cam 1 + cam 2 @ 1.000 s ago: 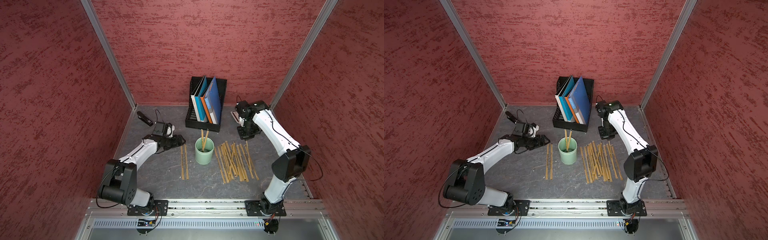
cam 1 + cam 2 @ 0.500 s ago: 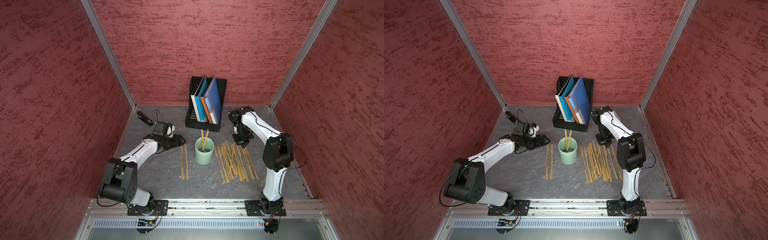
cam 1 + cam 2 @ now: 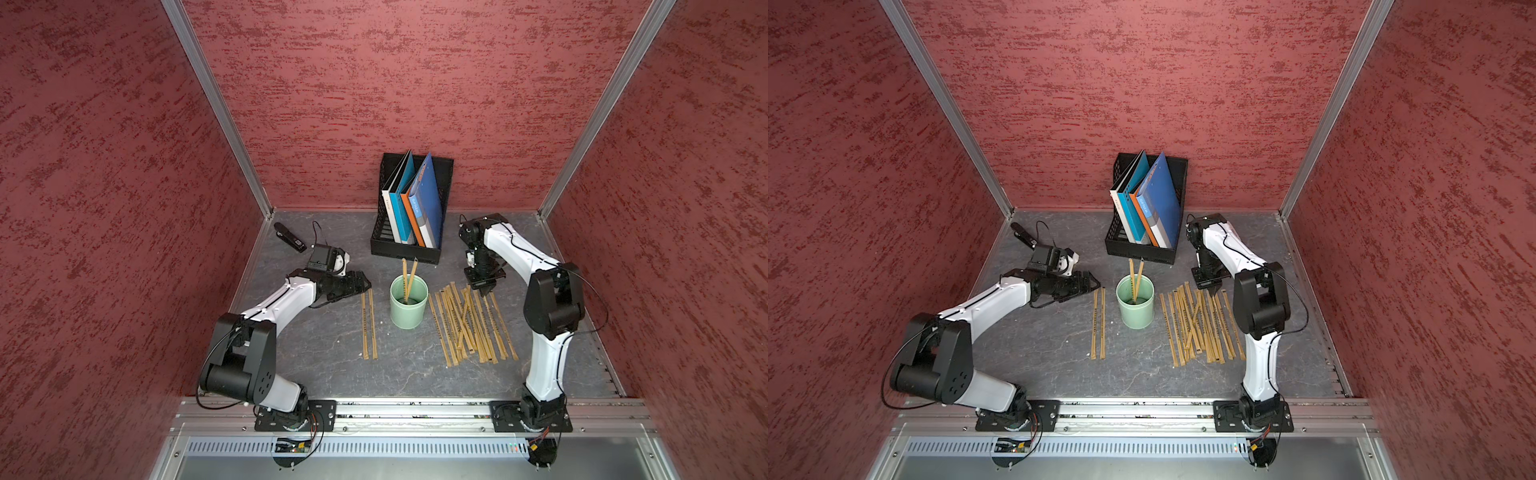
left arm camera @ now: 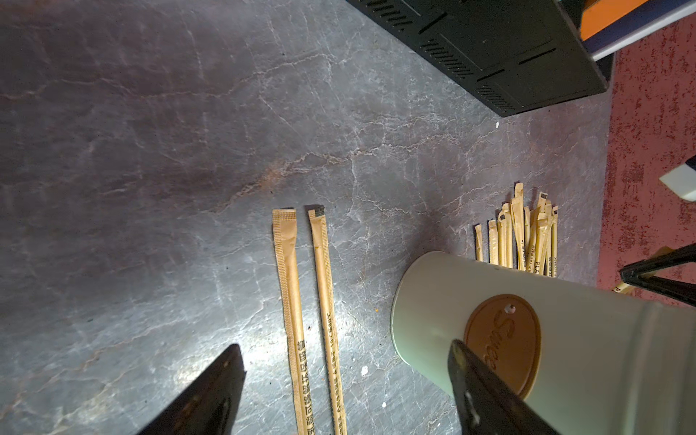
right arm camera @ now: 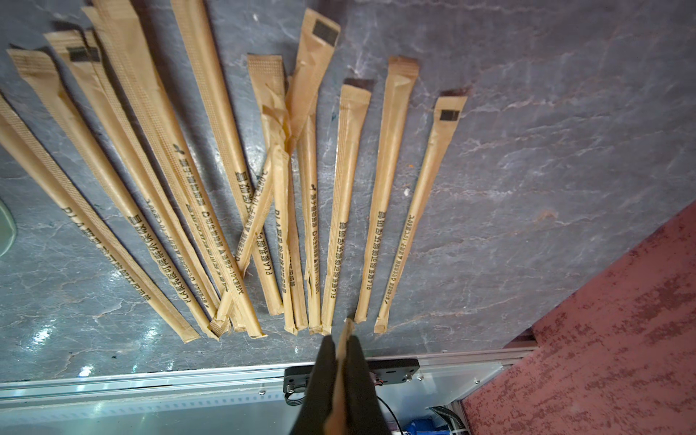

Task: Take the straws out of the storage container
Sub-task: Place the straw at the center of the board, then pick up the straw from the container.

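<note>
The storage container (image 3: pixel 409 316) stands mid-table with two straws (image 3: pixel 408 274) leaning upright inside. A pair (image 3: pixel 368 324) lies flat at its 9 o'clock and a spread pile (image 3: pixel 469 328) at its 3 o'clock. The right wrist view shows the right gripper (image 5: pixel 341 341) pinched on one straw (image 5: pixel 340 376), at the pile's 12 o'clock end. Only the left wrist view shows the left gripper (image 4: pixel 344 344) spread wide over the pair, and the container's brown oval label (image 4: pixel 502 344).
</note>
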Motion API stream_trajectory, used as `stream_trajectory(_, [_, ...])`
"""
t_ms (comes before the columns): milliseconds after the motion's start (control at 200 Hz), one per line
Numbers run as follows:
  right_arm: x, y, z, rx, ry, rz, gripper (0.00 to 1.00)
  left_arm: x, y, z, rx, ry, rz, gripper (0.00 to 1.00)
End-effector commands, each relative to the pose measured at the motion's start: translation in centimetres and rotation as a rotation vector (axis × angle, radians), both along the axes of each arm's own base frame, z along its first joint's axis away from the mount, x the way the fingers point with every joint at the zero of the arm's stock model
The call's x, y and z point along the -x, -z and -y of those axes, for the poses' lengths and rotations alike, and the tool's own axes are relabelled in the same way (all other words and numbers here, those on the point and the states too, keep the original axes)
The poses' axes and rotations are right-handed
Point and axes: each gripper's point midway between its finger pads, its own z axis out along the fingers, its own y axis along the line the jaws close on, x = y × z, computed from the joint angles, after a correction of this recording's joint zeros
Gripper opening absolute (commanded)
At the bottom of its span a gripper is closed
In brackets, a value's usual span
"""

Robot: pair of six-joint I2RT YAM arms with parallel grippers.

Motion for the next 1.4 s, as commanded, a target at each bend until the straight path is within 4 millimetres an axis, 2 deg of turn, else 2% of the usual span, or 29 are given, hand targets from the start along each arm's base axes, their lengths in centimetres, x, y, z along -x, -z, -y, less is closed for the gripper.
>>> stream_trajectory(0, [-0.9,0.8,0.2,-0.012,0.02,0.012,0.06,-0.6,-0.4,-0.3,-0.011,0.003,0.017,0.85])
stream_trajectory(511, [-2.2,0.2,0.6,-0.011,0.045,0.058,0.22,-0.5,-0.5,-0.5,-0.017,-0.001,0.014,0.85])
stream_trajectory(641, [-2.8,-1.0,0.6,-0.014,0.062,0.113,0.24,-0.5,-0.5,-0.6,-0.02,-0.002,0.016,0.85])
stream_trajectory(756, [-3.6,-3.3,-0.1,-0.074,0.088,0.217,0.24,-0.5,-0.5,-0.7,-0.021,-0.004,0.016,0.85])
stream_trajectory(852, [-4.2,-6.0,-2.6,-0.188,0.071,0.357,0.25,-0.5,-0.6,-0.6,-0.014,-0.007,0.016,0.85])
stream_trajectory(947, [-4.0,-8.7,-7.4,-0.353,-0.015,0.507,0.26,-0.7,-0.9,-0.5,-0.003,-0.012,0.02,0.85])
stream_trajectory(1052, [-2.9,-11.3,-13.0,-0.535,-0.091,0.616,0.27,-0.7,-1.3,-0.3,0.004,-0.01,0.024,0.85])
stream_trajectory(1172, [-1.9,-12.7,-18.0,-0.672,-0.139,0.644,0.28,-0.6,-1.9,-0.5,-0.004,-0.011,0.033,0.85])
stream_trajectory(1262, [-1.7,-13.0,-20.2,-0.697,-0.168,0.646,0.29,-0.6,-2.4,-0.5,-0.006,-0.011,0.041,0.85])
stream_trajectory(1397, [-2.3,-12.4,-21.2,-0.693,-0.155,0.627,0.29,-0.5,-2.7,-0.7,-0.011,-0.013,0.047,0.85])
